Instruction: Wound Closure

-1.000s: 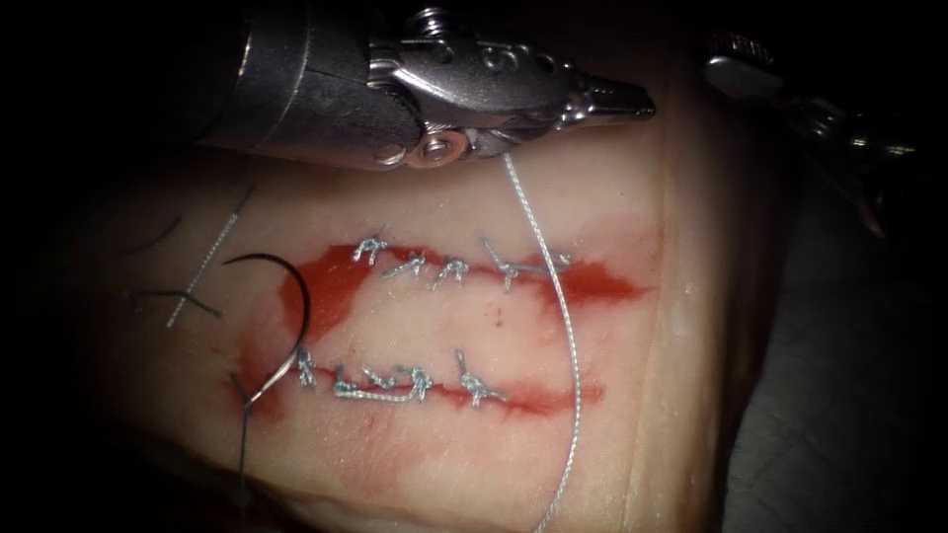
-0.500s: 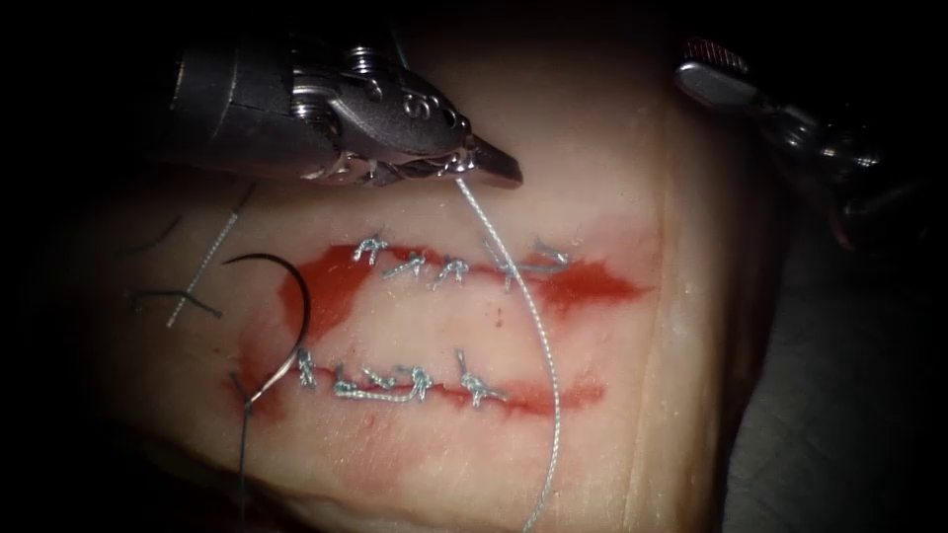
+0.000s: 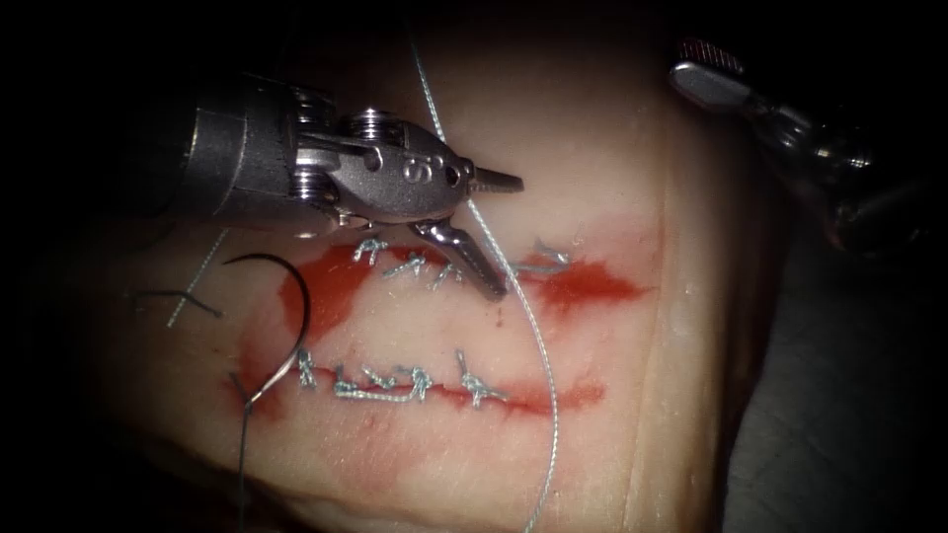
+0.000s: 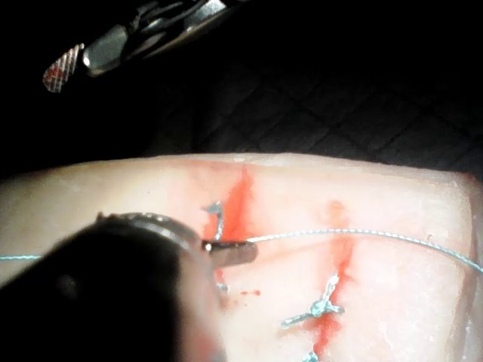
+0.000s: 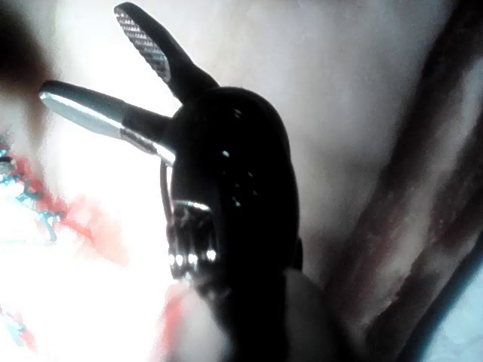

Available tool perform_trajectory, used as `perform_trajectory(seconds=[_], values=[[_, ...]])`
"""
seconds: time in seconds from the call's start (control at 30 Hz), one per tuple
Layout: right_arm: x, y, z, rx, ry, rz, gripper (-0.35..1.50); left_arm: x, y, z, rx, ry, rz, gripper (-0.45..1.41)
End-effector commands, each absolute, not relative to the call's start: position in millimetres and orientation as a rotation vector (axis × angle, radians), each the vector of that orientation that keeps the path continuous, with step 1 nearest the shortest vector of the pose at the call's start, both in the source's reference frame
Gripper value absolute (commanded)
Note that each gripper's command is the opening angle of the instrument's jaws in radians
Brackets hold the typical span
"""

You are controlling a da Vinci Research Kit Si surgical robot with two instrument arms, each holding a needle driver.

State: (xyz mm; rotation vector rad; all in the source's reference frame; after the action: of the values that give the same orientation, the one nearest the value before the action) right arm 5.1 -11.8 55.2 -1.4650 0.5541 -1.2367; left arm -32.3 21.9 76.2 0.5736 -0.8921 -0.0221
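The left pincer (image 3: 499,232) sits over the upper of two stitched cuts in the tissue (image 3: 592,148), its jaws spread wide: one points right, the other angles down toward the upper cut (image 3: 474,271). The thread (image 3: 538,355) runs between the jaws, coming down from the top, crossing both cuts and leaving at the bottom edge; the jaws hold nothing. The needle (image 3: 291,306) lies free on the tissue at the left end of the lower cut (image 3: 444,390), its curve arching over red fluid (image 3: 331,291). Knots line both cuts. Loose thread ends (image 3: 188,301) lie far left. The right pincer (image 3: 706,79) hangs at the upper right, away from the cuts.
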Motion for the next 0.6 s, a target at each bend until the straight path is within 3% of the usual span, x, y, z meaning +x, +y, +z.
perform_trajectory(seconds=[0.03,0.3,0.6], values=[[6.0,-12.0,55.7,-1.470,0.556,-1.234,1.31,-32.8,22.3,76.8,0.569,-0.919,-0.017,0.71],[6.3,-12.1,55.9,-1.467,0.561,-1.217,1.29,-34.3,22.4,76.6,0.573,-1.057,0.022,0.43],[6.9,-12.5,56.1,-1.462,0.561,-1.201,1.29,-35.1,22.0,76.9,0.593,-1.057,-0.040,0.39]])
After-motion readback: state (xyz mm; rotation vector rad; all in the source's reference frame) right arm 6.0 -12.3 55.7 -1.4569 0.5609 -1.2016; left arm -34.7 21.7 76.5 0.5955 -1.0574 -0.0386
